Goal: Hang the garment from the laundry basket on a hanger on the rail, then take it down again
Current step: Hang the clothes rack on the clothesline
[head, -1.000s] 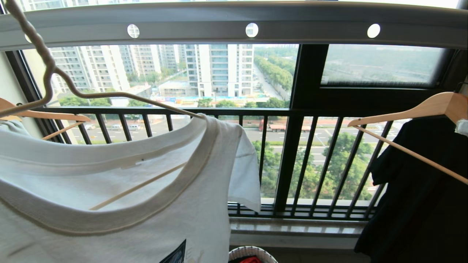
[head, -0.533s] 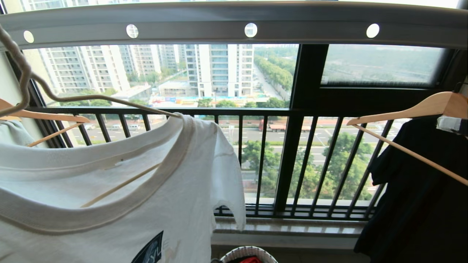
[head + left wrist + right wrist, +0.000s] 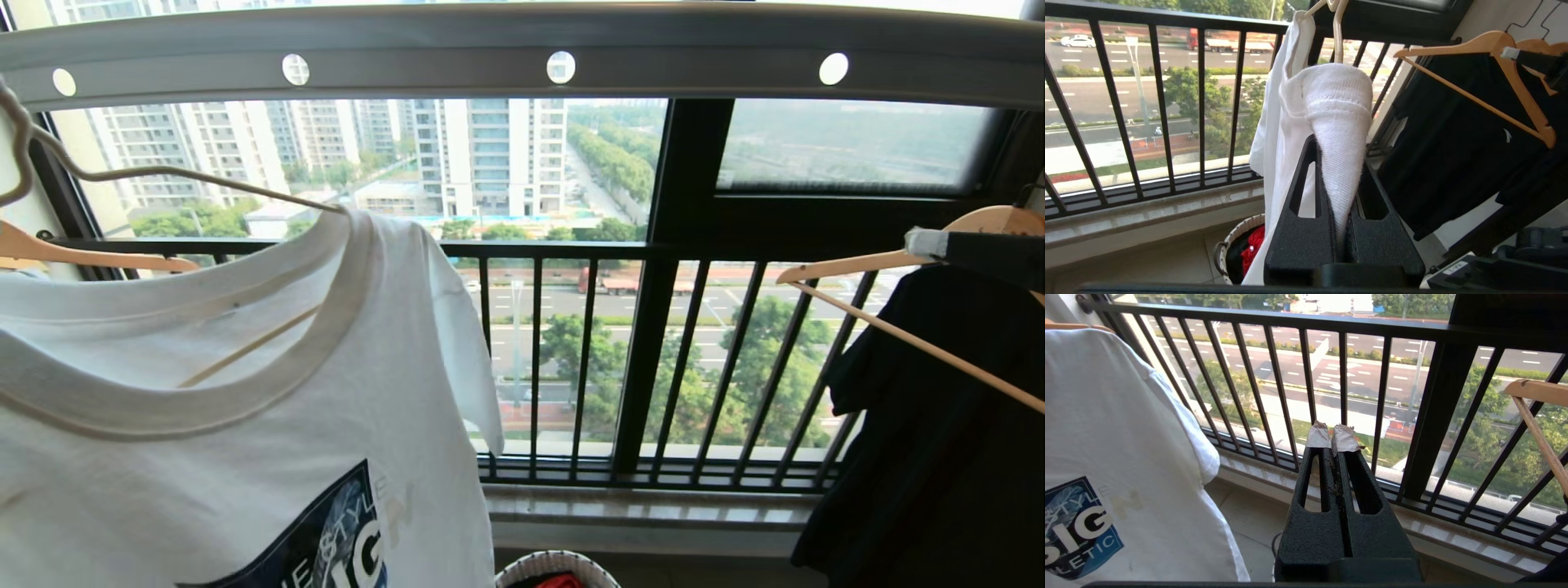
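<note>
White garment (image 3: 1339,106) pinched in left gripper (image 3: 1341,163) jaws (right gripper (image 3: 1333,437) closed, empty).

Open gap between garment (image 3: 245,457) and black garment (image 3: 931,425)

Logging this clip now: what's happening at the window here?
The left pincer is shut on the white T-shirt, which sits on the cream wire hanger. The hanger's hook is off the head view's left edge, so whether it is on the grey rail cannot be told. The right pincer is shut and empty, by the black garment. The laundry basket stands below.
</note>
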